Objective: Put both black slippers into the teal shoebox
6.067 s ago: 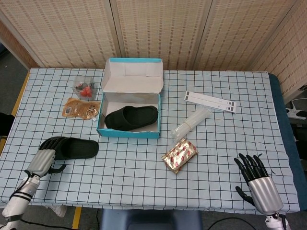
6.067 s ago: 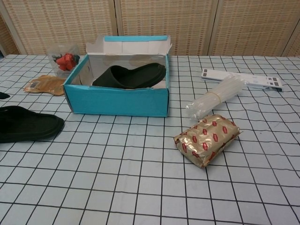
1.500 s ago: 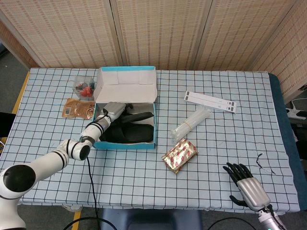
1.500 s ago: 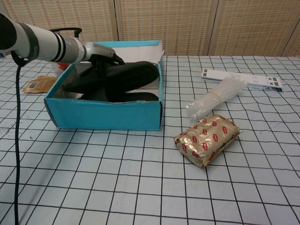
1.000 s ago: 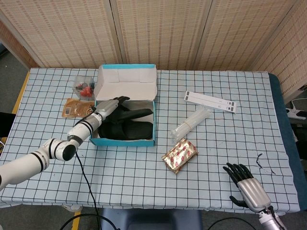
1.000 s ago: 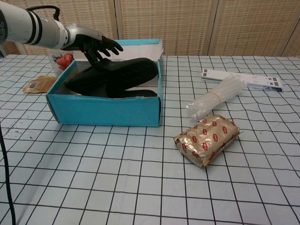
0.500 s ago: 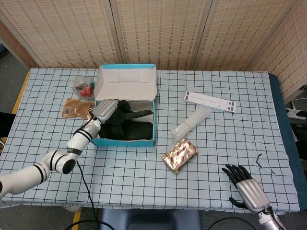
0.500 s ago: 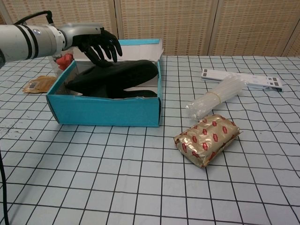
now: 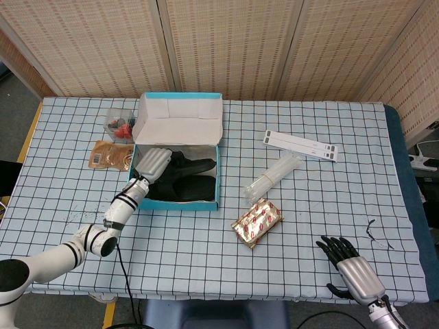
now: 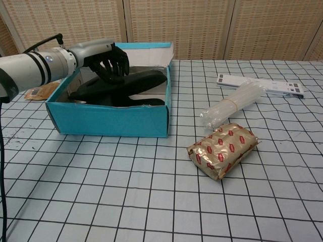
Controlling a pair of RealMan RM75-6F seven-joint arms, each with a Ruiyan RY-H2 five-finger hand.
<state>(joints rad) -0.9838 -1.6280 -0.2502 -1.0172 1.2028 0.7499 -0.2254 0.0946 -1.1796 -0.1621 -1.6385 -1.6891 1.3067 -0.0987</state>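
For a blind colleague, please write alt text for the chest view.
The robot's left hand, fingers curled down, touches the upper of two black slippers lying in an open teal shoebox on a checked table. To the right lie a gold foil packet and a clear wrapped bundle.

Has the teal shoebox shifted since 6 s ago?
Yes. In the head view the teal shoebox has slid toward the robot's left: its near right corner was closer to the gold foil packet before. The gap is wider now.
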